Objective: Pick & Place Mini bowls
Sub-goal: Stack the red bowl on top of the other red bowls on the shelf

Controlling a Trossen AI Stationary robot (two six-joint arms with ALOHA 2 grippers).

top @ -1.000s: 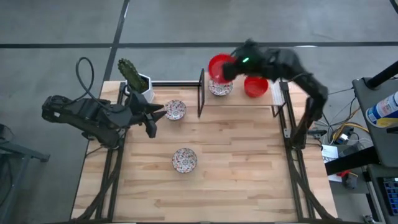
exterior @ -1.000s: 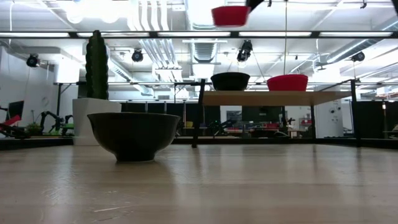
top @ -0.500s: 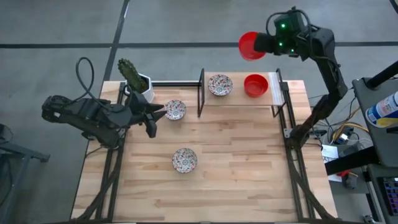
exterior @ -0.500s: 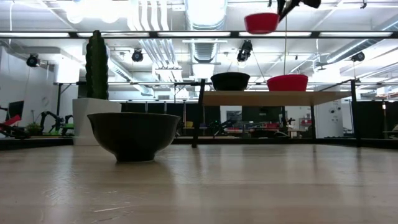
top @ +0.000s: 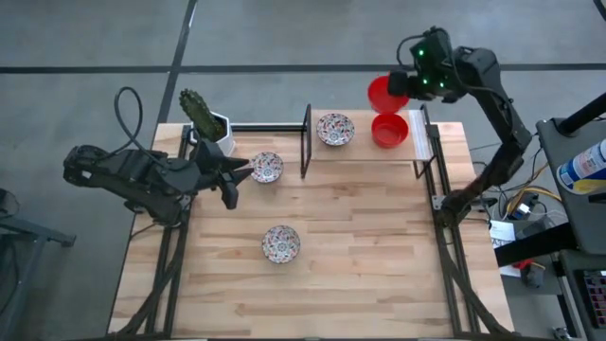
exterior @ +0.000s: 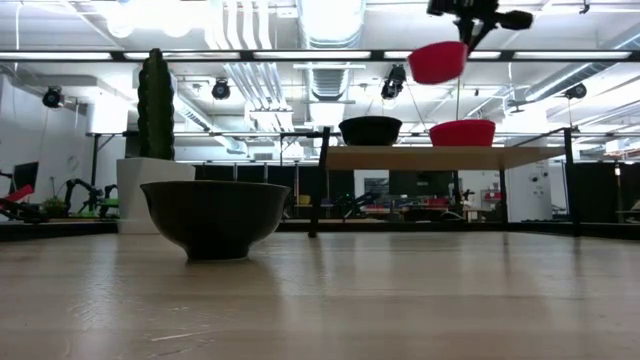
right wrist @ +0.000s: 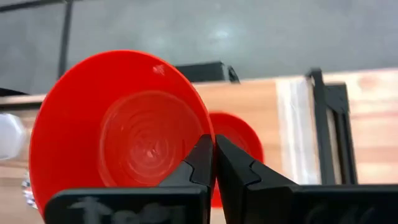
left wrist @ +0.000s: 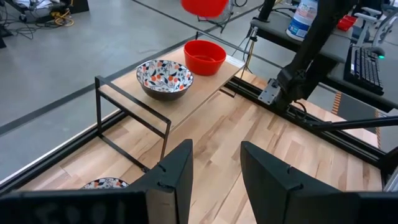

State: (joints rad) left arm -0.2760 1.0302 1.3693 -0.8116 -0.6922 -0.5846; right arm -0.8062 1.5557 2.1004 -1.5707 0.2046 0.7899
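My right gripper (top: pixel 400 85) is shut on a glossy red mini bowl (top: pixel 383 92) and holds it in the air over the far side of the raised wooden shelf (top: pixel 362 147). It hangs just above a second red bowl (top: pixel 389 130) that stands on the shelf beside a floral bowl (top: pixel 335 129). Two more floral bowls stand on the table, one by the shelf's left post (top: pixel 267 168) and one in the middle (top: pixel 281 243). My left gripper (top: pixel 237 175) waits open at the table's left, next to the nearer floral bowl. My right gripper pinches the red bowl's rim (right wrist: pixel 204 134), one finger (right wrist: pixel 200 163) on the inner face and the other (right wrist: pixel 235 167) behind the wall. The bowl is lifted clear and tilted (exterior: pixel 437 62), its hollow turned toward the wrist camera.
A white pot with a green cactus (top: pixel 204 118) stands at the far left corner. Black shelf posts (top: pixel 306 142) and side rails (top: pixel 431 161) rise around the shelf. The near half of the table (top: pixel 360 275) is bare wood.
My right gripper carried the red bowl from above the floral bowl on the shelf toward the table's right. It swung out past the far edge, then came back and down, and now hangs over the shelf's red bowl. The held bowl has tipped.
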